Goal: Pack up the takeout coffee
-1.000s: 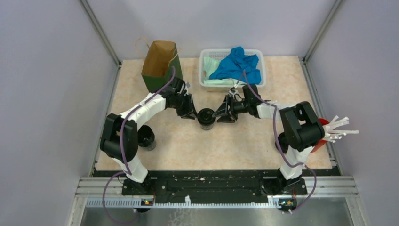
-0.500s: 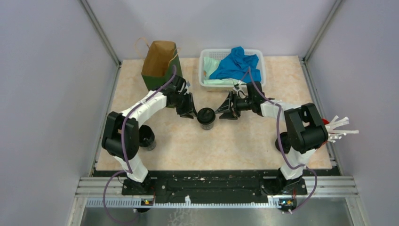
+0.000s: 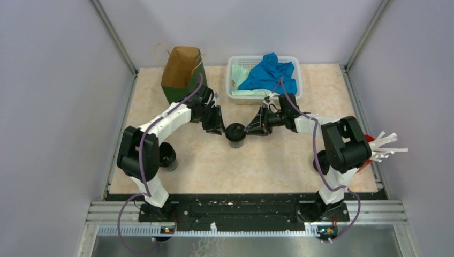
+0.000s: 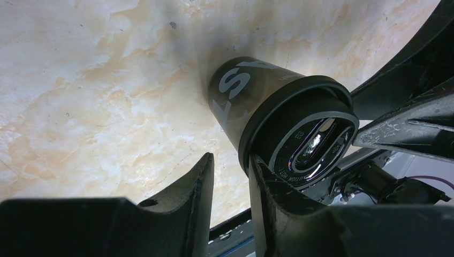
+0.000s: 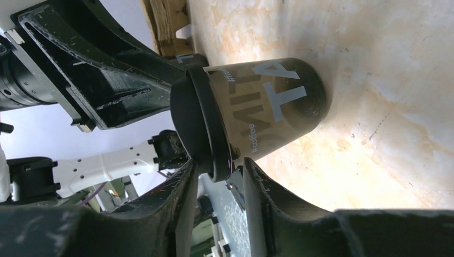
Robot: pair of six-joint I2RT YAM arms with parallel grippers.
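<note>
The takeout coffee [image 3: 235,133], a black cup with a black lid, stands upright mid-table between both grippers. My left gripper [image 3: 218,127] is at its left side. In the left wrist view its jaws are slightly apart with table and the edge of the lid's rim between them [image 4: 231,158], and one finger [image 4: 265,193] rests against the lid's rim [image 4: 251,144]. My right gripper [image 3: 249,128] comes in from the right. In the right wrist view its fingertips [image 5: 219,162] straddle the lid's rim: one finger [image 5: 182,187] touches the lid top, while a thin gap shows beside the other.
A second black cup [image 3: 167,155] stands by the left arm's elbow. A brown and green paper bag [image 3: 181,69] stands at the back left, beside a white basket [image 3: 231,80] holding a blue cloth [image 3: 267,75]. A red cup with white sticks [image 3: 369,147] sits at the right edge.
My right gripper backed off the cup, then came back to its lid with narrower jaws. The left gripper and the cup have hardly moved.
</note>
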